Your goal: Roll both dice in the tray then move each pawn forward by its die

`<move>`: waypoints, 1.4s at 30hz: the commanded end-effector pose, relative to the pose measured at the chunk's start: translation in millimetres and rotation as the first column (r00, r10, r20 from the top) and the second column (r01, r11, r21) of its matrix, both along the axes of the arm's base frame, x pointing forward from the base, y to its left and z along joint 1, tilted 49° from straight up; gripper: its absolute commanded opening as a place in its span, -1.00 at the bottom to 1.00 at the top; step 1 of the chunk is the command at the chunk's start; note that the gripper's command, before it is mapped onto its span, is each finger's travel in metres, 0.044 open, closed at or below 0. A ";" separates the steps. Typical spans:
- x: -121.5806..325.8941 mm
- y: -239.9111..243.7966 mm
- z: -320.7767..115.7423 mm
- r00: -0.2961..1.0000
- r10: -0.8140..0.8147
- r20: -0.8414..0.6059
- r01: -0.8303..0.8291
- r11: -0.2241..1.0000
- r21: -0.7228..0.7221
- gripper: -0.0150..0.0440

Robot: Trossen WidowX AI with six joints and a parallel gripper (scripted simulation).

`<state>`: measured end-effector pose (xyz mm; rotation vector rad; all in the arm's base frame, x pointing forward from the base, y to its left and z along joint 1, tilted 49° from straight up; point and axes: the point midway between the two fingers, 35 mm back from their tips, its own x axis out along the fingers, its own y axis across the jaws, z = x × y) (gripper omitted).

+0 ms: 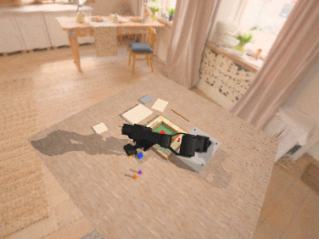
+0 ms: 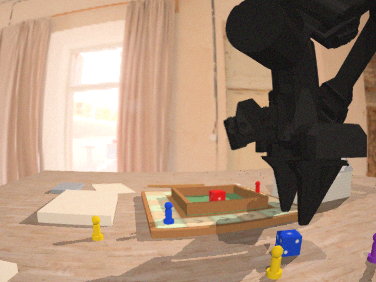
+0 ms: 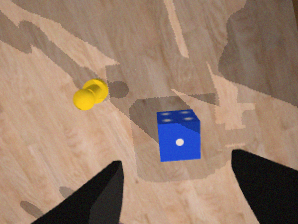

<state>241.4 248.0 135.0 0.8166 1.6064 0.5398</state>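
Observation:
The blue die [image 1: 140, 156] [image 2: 289, 243] [image 3: 180, 137] lies on the table outside the board; a one-pip face and a four-pip face show in the wrist view. My gripper [image 2: 295, 217] [image 3: 177, 163] is open and empty, above the table near the blue die, its fingers pointing down. The red die [image 1: 162, 132] [image 2: 217, 195] lies in the green-floored tray [image 2: 225, 205]; its top number is unclear. The blue pawn [image 2: 168, 213] stands on the near-left part of the board [image 2: 200, 230]. The red pawn [image 1: 179, 140] [image 2: 258, 187] stands beyond the tray. The arm hides part of the board in the top view.
A yellow pawn [image 2: 274, 264] [image 3: 90, 95] stands close to the blue die; another yellow pawn [image 2: 97, 229] stands left. Purple [image 1: 140, 171] and orange [image 1: 135, 176] pawns stand near. A cream block [image 1: 137, 113] [image 2: 77, 207], stick [image 1: 180, 115] and grey sloped box [image 1: 199, 163] surround the board.

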 end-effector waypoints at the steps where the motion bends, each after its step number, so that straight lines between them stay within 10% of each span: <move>1: -1.3 2.4 -7.3 1.000 -0.002 -0.015 0.002 1.000 -0.010 0.44; 24: -3.0 26.0 -28.2 1.000 -0.002 -0.016 0.002 1.000 -0.008 0.44; 42: -1.9 23.0 -25.6 1.000 -0.002 -0.015 0.002 1.000 -0.010 -0.49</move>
